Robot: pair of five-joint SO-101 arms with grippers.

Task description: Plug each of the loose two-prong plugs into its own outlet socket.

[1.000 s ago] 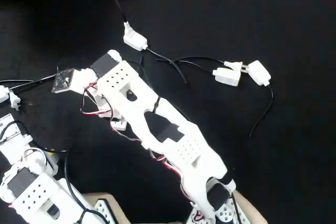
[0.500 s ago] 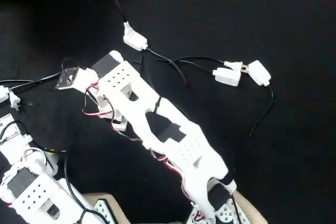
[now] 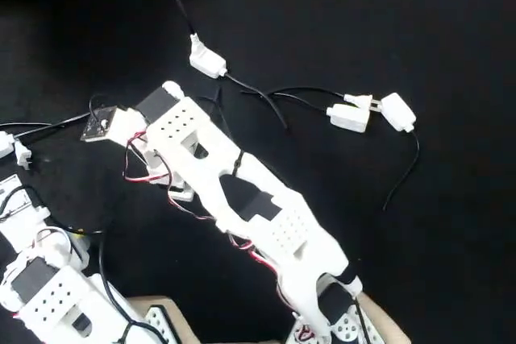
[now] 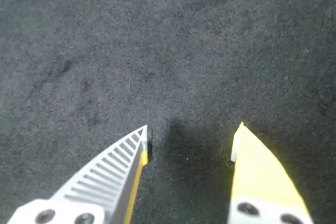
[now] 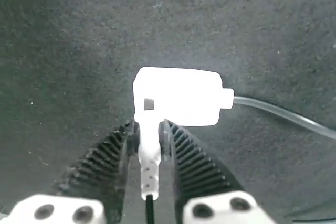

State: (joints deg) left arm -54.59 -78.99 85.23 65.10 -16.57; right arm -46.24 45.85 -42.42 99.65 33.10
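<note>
While in tool [image 5: 149,126] — plug [image 5: 148,165] against socket [image 5: 178,97].

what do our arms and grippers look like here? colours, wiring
Centre arm and lower-left arm: white printed shells with hole grids, black servos; red and black wires on the centre one. Left gripper: one grey ribbed finger, one yellow. Right gripper: black ribbed fingers, white screwed bases.

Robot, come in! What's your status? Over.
Left gripper open over bare cloth. Right gripper shut on plug, its front end against socket. Nothing seen blocking. Over.
</note>
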